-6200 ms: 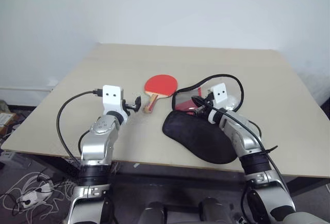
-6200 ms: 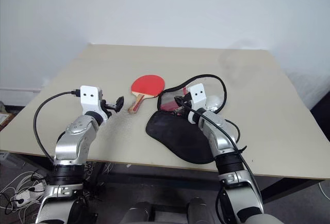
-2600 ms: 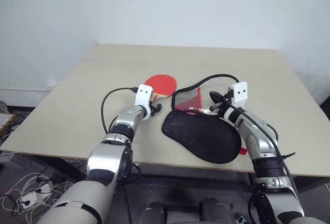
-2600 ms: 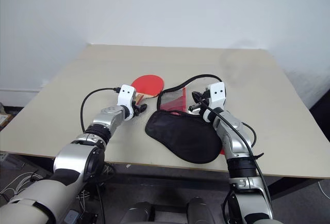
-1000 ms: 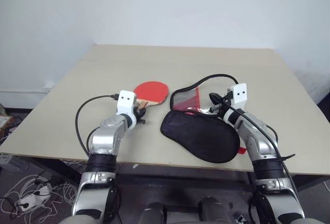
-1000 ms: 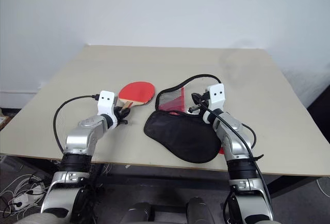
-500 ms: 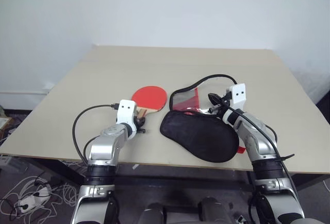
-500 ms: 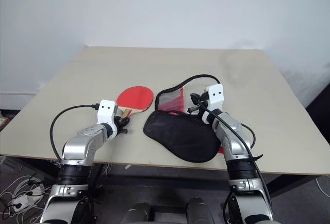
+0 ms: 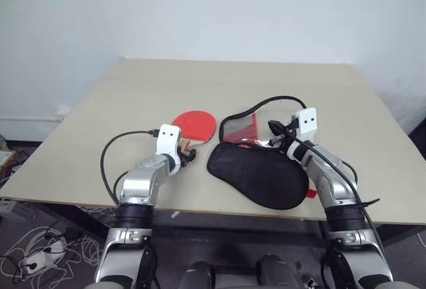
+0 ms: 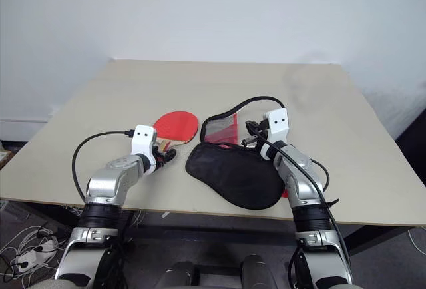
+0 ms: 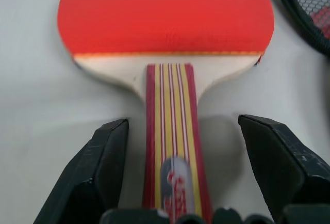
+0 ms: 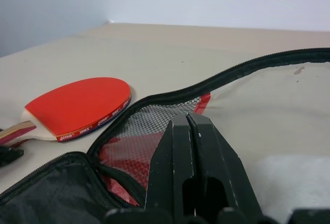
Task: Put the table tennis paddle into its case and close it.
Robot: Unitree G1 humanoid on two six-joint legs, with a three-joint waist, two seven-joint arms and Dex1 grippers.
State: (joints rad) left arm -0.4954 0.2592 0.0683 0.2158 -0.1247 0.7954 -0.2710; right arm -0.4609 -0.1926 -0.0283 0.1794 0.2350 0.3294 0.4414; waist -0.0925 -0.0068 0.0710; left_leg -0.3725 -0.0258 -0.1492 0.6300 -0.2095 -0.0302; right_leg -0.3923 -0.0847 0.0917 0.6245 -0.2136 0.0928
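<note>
The left claw (image 11: 178, 177) stands wide, its two fingers straddling the striped handle of the table tennis paddle (image 9: 197, 124) without touching it, while the paddle lies flat on the beige surface (image 9: 133, 96) with its red face up. The right claw (image 12: 191, 157) is fully closed, with its tips over the mesh flap of the case (image 9: 259, 172). The case lies unzipped on the surface just beside the paddle.

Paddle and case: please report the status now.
Left gripper open, fingers either side of the paddle handle, no grip. Right gripper shut, held still over the open case. Nothing in between.
</note>
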